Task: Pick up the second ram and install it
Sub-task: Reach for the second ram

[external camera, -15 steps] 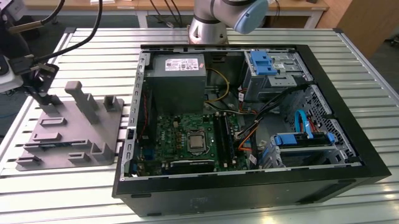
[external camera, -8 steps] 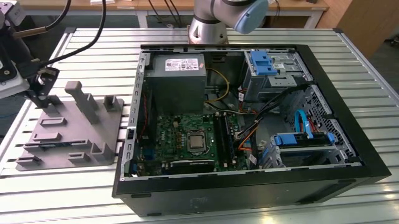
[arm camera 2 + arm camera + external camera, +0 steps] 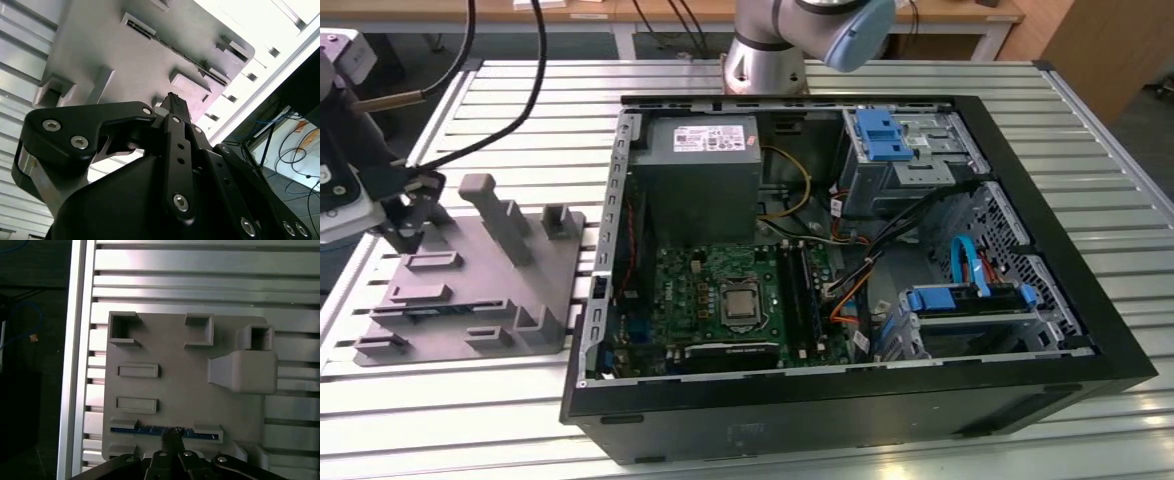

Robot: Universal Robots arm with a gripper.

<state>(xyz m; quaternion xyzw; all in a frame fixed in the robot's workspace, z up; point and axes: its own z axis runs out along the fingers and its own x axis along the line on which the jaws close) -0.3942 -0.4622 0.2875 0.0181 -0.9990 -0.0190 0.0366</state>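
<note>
**Position of the part.** The second ram [image 3: 147, 430] stands on edge in a slot of the grey fixture [image 3: 185, 390]. It sits between two small blocks near one border of the plate. In the first wrist view it shows as a thin dark-blue strip seen edge-on. The fixture lies on the slatted desk [image 3: 440, 420], toward the exterior view's left. It is just beside the open computer case [image 3: 854, 400] and outside it.

**End effector.** In the first wrist view the end effector [image 3: 172, 437] is over the middle of the strip's length. The exterior view puts it low above the fixture [image 3: 467, 310]. Contact with the stick is not confirmed. The end effector is clenched.

**Status.** The stick is not yet lifted. The motherboard [image 3: 707, 290] lies flat in the case, well apart from the stick.

**Handling assessment.**
- The stick is judged light, stiff and thin as a card.
- Its faces are probably smooth, and it is likely fragile at the chips and the contact edge.
- The sound hold is judged to be across the two flat faces at mid-length, near the upper edge.
- An off-centre hold would likely let it tilt.
- Side load could bend or crack it.
</note>
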